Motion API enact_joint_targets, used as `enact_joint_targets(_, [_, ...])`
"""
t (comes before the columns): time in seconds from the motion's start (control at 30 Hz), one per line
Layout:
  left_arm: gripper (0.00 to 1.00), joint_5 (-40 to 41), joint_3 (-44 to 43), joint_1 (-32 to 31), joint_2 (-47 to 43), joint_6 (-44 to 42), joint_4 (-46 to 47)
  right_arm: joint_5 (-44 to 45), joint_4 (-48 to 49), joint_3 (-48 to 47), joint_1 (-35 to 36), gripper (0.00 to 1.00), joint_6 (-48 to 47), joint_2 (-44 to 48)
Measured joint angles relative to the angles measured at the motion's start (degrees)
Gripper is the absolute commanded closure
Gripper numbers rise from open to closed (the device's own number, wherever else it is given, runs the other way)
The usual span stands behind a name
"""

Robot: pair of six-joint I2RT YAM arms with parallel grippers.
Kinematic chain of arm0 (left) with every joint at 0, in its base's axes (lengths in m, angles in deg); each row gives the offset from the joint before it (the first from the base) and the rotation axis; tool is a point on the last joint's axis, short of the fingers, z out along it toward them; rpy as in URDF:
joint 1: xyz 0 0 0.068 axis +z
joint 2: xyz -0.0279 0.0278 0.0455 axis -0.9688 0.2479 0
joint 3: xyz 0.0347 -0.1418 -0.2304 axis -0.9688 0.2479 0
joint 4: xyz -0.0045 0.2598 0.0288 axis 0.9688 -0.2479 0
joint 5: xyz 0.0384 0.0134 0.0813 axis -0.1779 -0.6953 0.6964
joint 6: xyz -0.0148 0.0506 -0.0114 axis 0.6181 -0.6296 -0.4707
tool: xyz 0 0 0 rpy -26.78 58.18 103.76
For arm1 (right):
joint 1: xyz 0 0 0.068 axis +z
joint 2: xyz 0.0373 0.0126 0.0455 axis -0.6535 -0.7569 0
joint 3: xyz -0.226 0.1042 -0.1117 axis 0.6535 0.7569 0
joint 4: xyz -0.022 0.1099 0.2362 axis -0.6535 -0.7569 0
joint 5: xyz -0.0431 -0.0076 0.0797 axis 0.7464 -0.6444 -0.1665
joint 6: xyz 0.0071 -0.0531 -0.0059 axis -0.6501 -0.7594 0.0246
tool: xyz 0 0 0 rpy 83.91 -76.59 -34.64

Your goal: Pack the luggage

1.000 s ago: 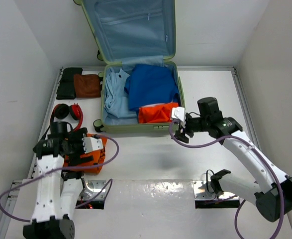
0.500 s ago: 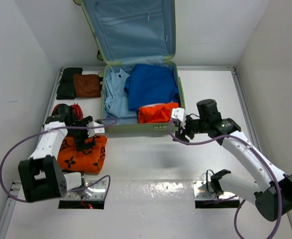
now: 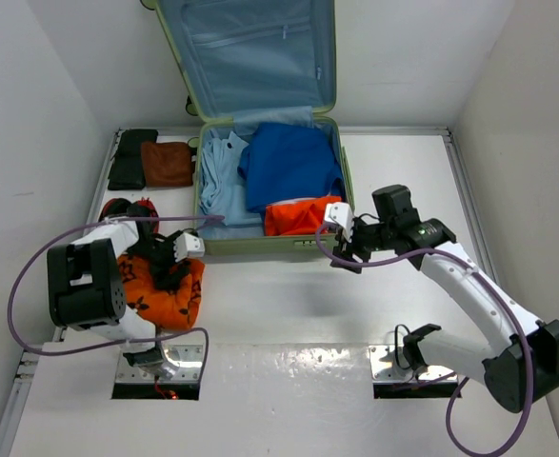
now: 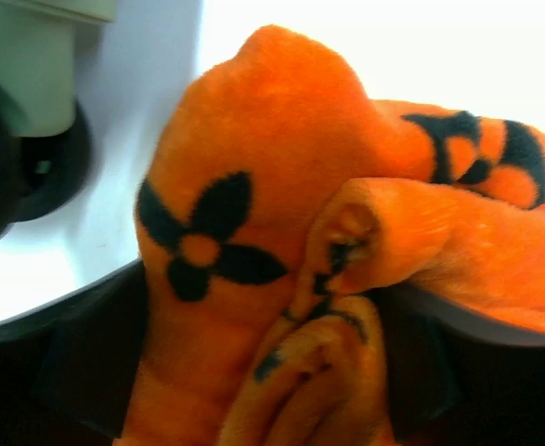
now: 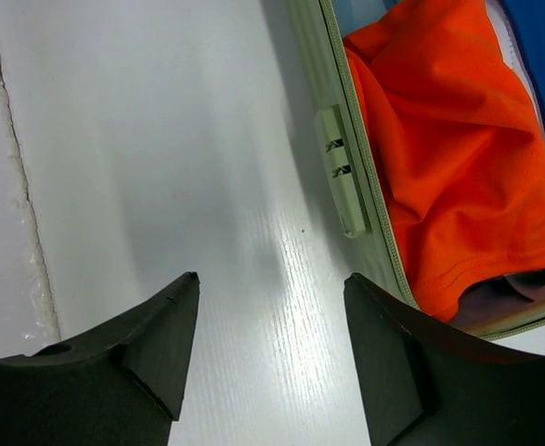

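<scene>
Top camera, high at the near edge, looks down over the table (image 3: 289,314). Left wrist view is close on the orange cloth (image 4: 253,232) seen at its left; right wrist view faces the luggage (image 5: 346,186) rim at its right.

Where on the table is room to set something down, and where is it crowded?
Free: the table right of the luggage, and the strip between it and the arm bases. Crowded: the left side, with orange blanket, headphones, folded clothes.
</scene>
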State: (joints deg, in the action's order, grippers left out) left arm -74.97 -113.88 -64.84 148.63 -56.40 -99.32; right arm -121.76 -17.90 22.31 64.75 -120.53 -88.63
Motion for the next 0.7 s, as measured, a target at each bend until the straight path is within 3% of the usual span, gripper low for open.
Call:
enact_joint_targets(0.03, [0.55,-0.07,-0.17,0.00,0.50,0.15,-0.39,0.09,-0.20,-0.13,-0.15,0.39,-0.24,0.00])
enact_joint_targets(0.07, [0.68,-0.26,-0.39,-0.15,0.94,0.26,-1.09,0.17,-0.37,-0.22,-0.17,0.39,-0.39,0.00])
enact_joint_targets(0.1, [0.89,-0.37,-0.57,-0.37,1.09,0.22,-1.90,0.22,-0.48,-0.28,-0.20,0.40,-0.44,0.00])
enact_joint_targets(0.13, [1.00,-0.50,-0.74,-0.57,1.16,0.22,-2.51,0.26,-0.68,-0.35,-0.20,0.40,-0.59,0.02])
enact_joint_targets(0.3, [1.00,-0.15,-0.87,-1.14,-1.68,-1.05,-4.46,0.37,-1.77,-0.35,-0.31,0.41,-1.31,0.87])
enact_joint_targets(0.47, [1.00,-0.35,0.37,-1.14,-16.63,-3.10,-10.21,0.42,-2.21,-0.13,-0.50,0.42,-1.60,3.93])
enact_joint_targets(0.7, [1.00,-3.87,-15.06,-2.23,-29.66,-5.38,-24.30,0.42,-1.84,2.51,-1.20,0.42,-1.46,6.99])
